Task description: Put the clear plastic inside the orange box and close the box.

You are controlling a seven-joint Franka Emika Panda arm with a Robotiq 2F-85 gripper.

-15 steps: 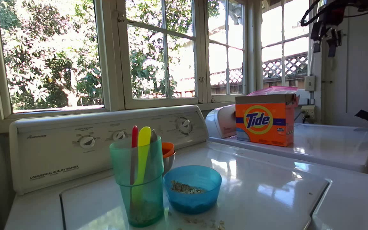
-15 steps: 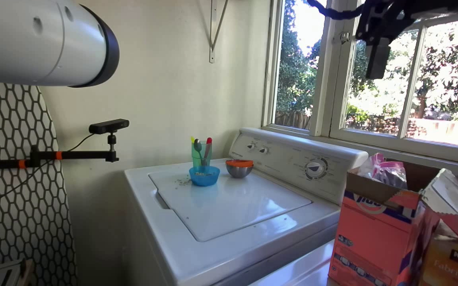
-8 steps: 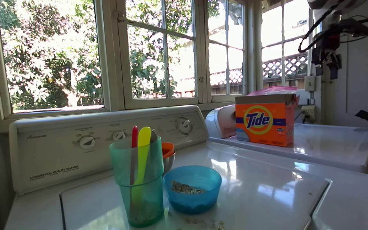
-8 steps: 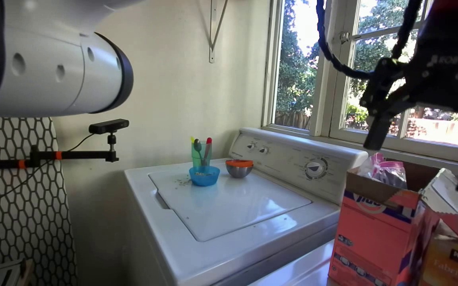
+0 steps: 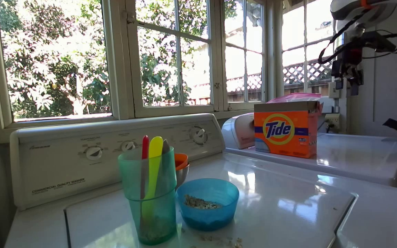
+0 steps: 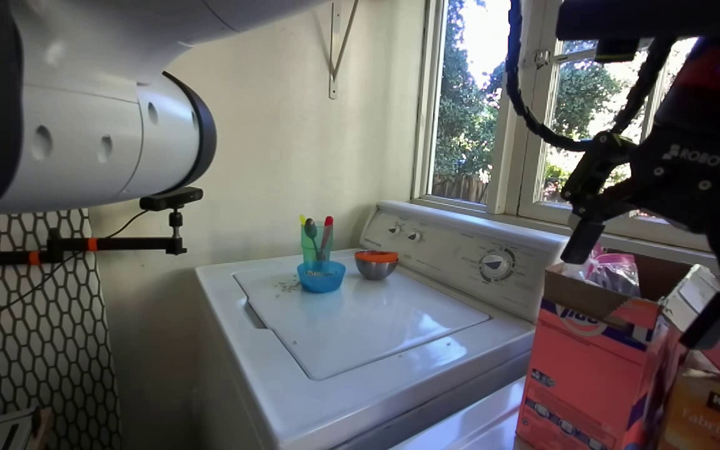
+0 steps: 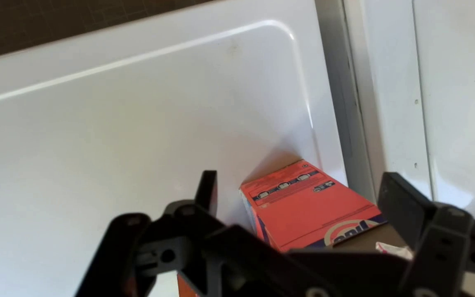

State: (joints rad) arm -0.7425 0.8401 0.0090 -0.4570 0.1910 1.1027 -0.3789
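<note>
The orange Tide box (image 5: 281,132) stands upright on the white machine at the back right. In an exterior view (image 6: 585,369) its top is open, with a pale flap (image 6: 692,295) folded back. The clear plastic bag (image 6: 613,275) with pink edges sticks up above the box's rim; its lower part is hidden inside. Its pink top also shows in an exterior view (image 5: 296,98). My gripper (image 5: 346,87) is open and empty, pointing down, higher than the box and off to one side. In the wrist view the box (image 7: 311,202) shows between the fingers (image 7: 404,202), with a bit of bag (image 7: 394,250).
A Kirkland box (image 6: 704,400) stands beside the orange box. On the washer lid are a green cup (image 5: 146,213) with utensils, a blue bowl (image 5: 207,206) and a metal bowl (image 6: 376,269). The window wall rises behind the machines.
My gripper has moved down towards the height of the box's top and, most recently, a little left in an exterior view. It stays open. The box and bag have not moved.
</note>
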